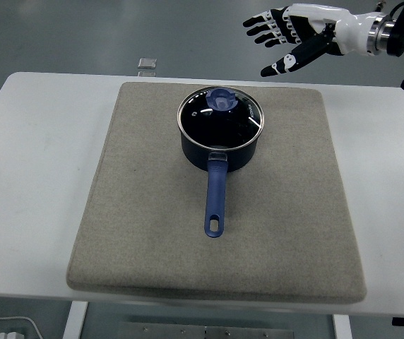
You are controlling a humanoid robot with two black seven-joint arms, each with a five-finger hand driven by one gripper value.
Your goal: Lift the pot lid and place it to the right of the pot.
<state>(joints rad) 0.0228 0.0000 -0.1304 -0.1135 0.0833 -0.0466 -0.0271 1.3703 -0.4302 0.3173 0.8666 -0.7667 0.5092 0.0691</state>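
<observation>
Glass lid sits on a dark blue pot as the robot's right hand hangs open, high at the table's far right.

On the grey mat the pot, long handle pointing at the near edge, carries its lid, a steel-rimmed glass disc that is probably stiff, smooth, slippery and breakable; the round blue knob on it (raised, easy to pinch) looks the sensible place to take hold. Farther right, the right hand has fingers spread, gripping nothing, well apart from the lid. Reflections on the glass hide the pot's contents; the arm is cut off by the frame edge.
</observation>
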